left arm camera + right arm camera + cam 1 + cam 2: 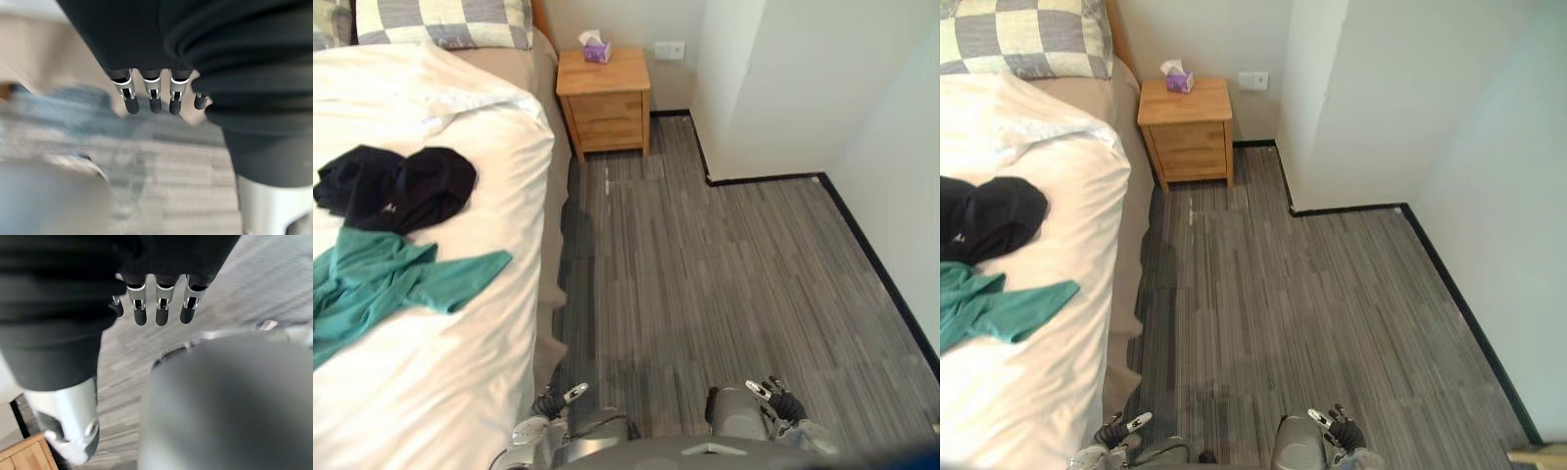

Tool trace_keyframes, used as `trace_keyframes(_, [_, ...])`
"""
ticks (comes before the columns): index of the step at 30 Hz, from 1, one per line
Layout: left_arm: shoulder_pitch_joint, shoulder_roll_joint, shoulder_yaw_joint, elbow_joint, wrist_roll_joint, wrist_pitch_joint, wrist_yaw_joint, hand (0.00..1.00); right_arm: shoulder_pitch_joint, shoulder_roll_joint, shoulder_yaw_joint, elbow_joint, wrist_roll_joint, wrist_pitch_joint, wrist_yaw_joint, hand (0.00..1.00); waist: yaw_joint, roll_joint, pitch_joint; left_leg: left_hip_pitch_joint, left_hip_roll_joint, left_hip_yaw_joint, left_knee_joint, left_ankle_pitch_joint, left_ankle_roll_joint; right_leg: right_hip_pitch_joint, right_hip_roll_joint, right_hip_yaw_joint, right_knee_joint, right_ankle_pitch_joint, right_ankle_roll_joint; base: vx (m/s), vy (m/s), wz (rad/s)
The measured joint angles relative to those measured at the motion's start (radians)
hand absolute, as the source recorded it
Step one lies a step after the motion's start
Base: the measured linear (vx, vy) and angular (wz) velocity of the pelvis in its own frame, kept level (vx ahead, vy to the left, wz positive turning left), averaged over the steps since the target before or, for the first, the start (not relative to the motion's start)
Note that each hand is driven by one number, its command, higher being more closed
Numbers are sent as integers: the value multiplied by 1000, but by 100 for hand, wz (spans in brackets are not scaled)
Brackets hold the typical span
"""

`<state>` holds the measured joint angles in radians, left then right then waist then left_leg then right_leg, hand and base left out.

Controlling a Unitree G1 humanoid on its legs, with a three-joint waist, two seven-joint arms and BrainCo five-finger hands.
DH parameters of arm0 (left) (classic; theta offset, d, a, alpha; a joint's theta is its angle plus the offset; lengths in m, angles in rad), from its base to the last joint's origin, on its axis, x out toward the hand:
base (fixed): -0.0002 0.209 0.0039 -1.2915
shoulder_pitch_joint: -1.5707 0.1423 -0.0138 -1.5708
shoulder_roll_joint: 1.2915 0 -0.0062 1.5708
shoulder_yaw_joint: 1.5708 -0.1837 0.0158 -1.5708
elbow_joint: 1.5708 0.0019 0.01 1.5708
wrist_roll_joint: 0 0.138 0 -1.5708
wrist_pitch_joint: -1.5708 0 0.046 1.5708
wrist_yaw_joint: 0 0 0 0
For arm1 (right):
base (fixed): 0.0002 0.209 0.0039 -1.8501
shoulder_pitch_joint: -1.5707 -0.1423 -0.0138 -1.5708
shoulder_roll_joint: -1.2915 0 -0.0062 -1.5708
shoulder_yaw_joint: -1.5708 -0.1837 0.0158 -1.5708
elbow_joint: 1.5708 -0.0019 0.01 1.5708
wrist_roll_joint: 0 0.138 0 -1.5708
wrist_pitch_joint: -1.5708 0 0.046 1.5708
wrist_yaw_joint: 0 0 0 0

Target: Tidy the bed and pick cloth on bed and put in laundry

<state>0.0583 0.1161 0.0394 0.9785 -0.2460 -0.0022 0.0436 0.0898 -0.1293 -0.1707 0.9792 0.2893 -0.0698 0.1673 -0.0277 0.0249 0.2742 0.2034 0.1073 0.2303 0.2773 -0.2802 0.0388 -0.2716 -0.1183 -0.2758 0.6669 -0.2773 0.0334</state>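
A black cloth (401, 186) lies crumpled on the white duvet (440, 382) of the bed at the left. Just in front of it a teal cloth (382, 279) is spread out, with one sleeve reaching toward the bed's edge. My left hand (558, 399) hangs low beside the bed's near corner, well short of both cloths. In the left wrist view its fingers (154, 98) are straight and hold nothing. My right hand (778, 399) hangs over the floor on the other side, and its fingers (161, 308) are likewise relaxed and empty.
A checked pillow (440, 20) lies at the head of the bed. Beside the bed a wooden nightstand (604, 98) carries a tissue box (595, 47). A white wall corner (754, 98) juts out at the right. Grey striped floor (705, 284) runs along the bed.
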Motion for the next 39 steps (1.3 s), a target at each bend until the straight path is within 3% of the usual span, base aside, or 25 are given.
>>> trace_keyframes(2, [-17,-13,0,-5,1,1,-1,0,-4,6,5,-2,14,17,0,0,-18,-13,14,23,9,-37,-19,2,-3,-41,30,20,-265,129,-1,488,-220,70])
trace_keyframes(3, [-15,-14,1,-6,2,6,-2,0,11,17,6,-2,14,25,1,0,-21,-36,21,52,2,-58,-18,-10,-44,-22,29,58,-485,268,16,420,-249,57])
trace_keyframes(4, [-11,-8,3,-14,5,9,-3,0,24,24,6,-3,14,27,2,0,-21,-59,18,64,-4,-70,-17,-18,-72,-3,22,73,-569,327,28,546,-340,80])
trace_keyframes(5, [-30,-21,12,-3,6,10,0,0,15,28,-31,12,18,36,1,0,-24,-21,53,98,28,-95,8,-59,-126,50,48,44,-584,490,-79,465,-301,50])
trace_keyframes(7, [-32,-25,11,-6,11,7,-4,0,-24,5,-38,21,18,42,-3,0,-21,-21,89,92,21,-104,-11,-80,-117,42,42,54,-499,416,-95,332,-280,23])
trace_keyframes(9, [-31,-27,10,-3,32,2,-1,0,-21,19,-38,11,22,38,-6,0,-10,-22,90,69,41,-86,-4,0,-109,43,40,40,-356,287,-90,173,-222,27])
trace_keyframes(11, [-29,-37,11,2,40,-4,0,0,-12,16,-31,4,23,39,-15,0,-10,-20,76,74,57,-101,27,3,-107,37,39,29,-296,206,-84,157,-170,25])
trace_keyframes(14, [-30,-32,13,3,30,-8,2,0,-12,20,-43,7,22,40,-22,0,-13,-12,61,-42,84,-122,261,49,-84,52,57,7,-305,176,-89,127,-178,8])
trace_keyframes(15, [-32,-42,15,2,17,-10,3,0,-8,5,-43,22,21,40,-21,0,-12,19,48,-175,137,-179,474,195,-104,119,105,-7,-411,181,-84,144,-160,-11])
trace_keyframes(16, [-31,-44,16,3,14,-11,2,0,-4,-2,-39,22,21,39,-20,0,-8,32,45,-203,156,-185,522,248,-112,142,121,-8,-430,176,-81,277,-135,-11])
trace_keyframes(17, [-23,-32,17,0,-1,-16,1,0,2,-5,-9,23,20,36,-17,0,-7,35,44,-264,179,-182,674,318,-117,196,143,5,-438,155,-111,289,-91,-10])
trace_keyframes(19, [-24,-39,21,-10,-1,-13,0,0,4,-11,-11,44,11,30,-16,0,-7,47,46,-323,175,-183,766,174,-98,266,169,21,-460,134,-131,240,-106,-14])
trace_keyframes(21, [-23,-40,23,-28,-10,-15,-1,0,-6,-9,-11,55,0,29,-13,0,3,32,54,-358,120,-158,705,94,-104,323,170,47,-484,120,-129,244,-116,-42])
trace_keyframes(22, [-21,-55,40,-55,-18,-14,-1,0,-6,-11,-12,56,0,20,-12,0,25,31,55,-382,63,-126,553,66,-107,362,168,77,-515,114,-125,271,-97,-58])
trace_keyframes(24, [-16,-66,53,-76,-19,-13,0,0,-9,-9,-14,47,0,19,-12,0,33,32,56,-409,12,-89,337,71,-118,392,165,95,-532,99,-128,256,-13,-43])
trace_keyframes(27, [-4,-70,57,-93,-19,-6,0,0,0,-5,-18,38,0,20,-12,0,41,34,58,-413,-37,-6,-44,189,-123,446,162,99,-543,60,-101,293,45,-11])
trace_keyframes(29, [-4,-70,57,-92,-19,-5,0,0,1,-9,-18,37,0,19,-12,0,45,43,65,-413,-39,38,-151,256,-126,491,162,100,-551,36,-81,451,126,3])
trace_keyframes(31, [-7,-70,58,-91,-19,-9,0,0,-2,-8,-16,38,0,19,-12,0,48,38,68,-412,-37,88,-143,351,-95,535,146,106,-555,1,-54,611,233,-5])
trace_keyframes(32, [-12,-64,58,-89,-20,-13,-1,0,-23,-5,-12,37,0,17,-12,0,51,31,68,-415,-44,156,-127,396,-41,540,114,117,-552,-21,-34,616,272,-22])
trace_keyframes(33, [-25,-59,59,-87,-24,-18,-2,0,-56,-5,-9,37,0,17,-12,0,50,27,77,-432,-60,178,-84,343,22,534,87,128,-547,-29,-20,500,225,-24])
trace_keyframes(34, [-29,-58,59,-86,-28,-20,-2,0,-66,-2,-5,37,0,17,-12,0,50,25,78,-445,-60,183,-56,319,35,526,79,129,-542,-29,-19,484,215,-19])
trace_keyframes(35, [-35,-59,63,-86,-45,-24,-2,0,-89,8,3,38,-5,20,-12,0,56,22,79,-476,-61,191,29,240,55,511,57,127,-505,-37,3,487,213,-12])
trace_keyframes(37, [-43,-65,80,-82,-48,-22,-2,0,-89,10,2,39,-32,22,-13,0,73,12,77,-463,-84,201,120,130,85,454,-2,122,-283,-90,98,500,213,-4])
trace_keyframes(38, [-42,-64,80,-78,-47,-22,-2,0,-88,10,2,39,-37,23,-13,0,73,6,74,-457,-94,199,134,110,92,432,-19,122,-207,-94,105,491,201,17])
trace_keyframes(39, [-42,-55,79,-62,-46,-22,-4,0,-88,11,2,38,-42,25,-13,0,69,-14,64,-430,-134,191,148,66,104,335,-79,126,55,-57,146,575,209,44])
